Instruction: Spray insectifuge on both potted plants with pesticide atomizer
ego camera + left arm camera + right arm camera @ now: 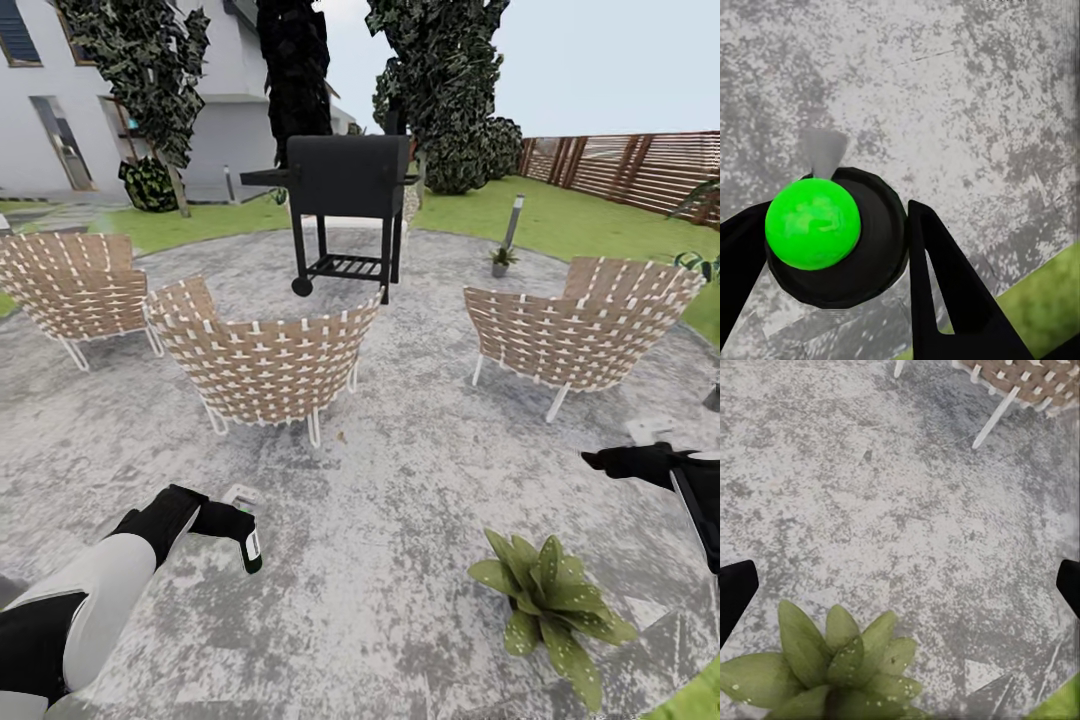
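My left gripper [236, 522] is shut on the pesticide atomizer [251, 547], held low over the grey patio at the near left. In the left wrist view its dark round head [881, 240] carries a bright green dot and sits between my two black fingers [941, 285]; a pale grey cone juts beyond it. One potted plant [548, 598], with white-speckled light-green leaves, stands at the near right, well apart from the atomizer. It also shows under my right gripper [904, 589], which is open. A second small potted plant [500, 259] stands far off by a lamp.
Three woven chairs [262, 360] [75, 285] [580, 325] ring the patio [400, 470], and a black grill [345, 200] stands behind them. A grey bollard lamp [514, 222] marks the lawn edge, with a wooden fence [640, 165] far right. Bare paving lies between my arms.
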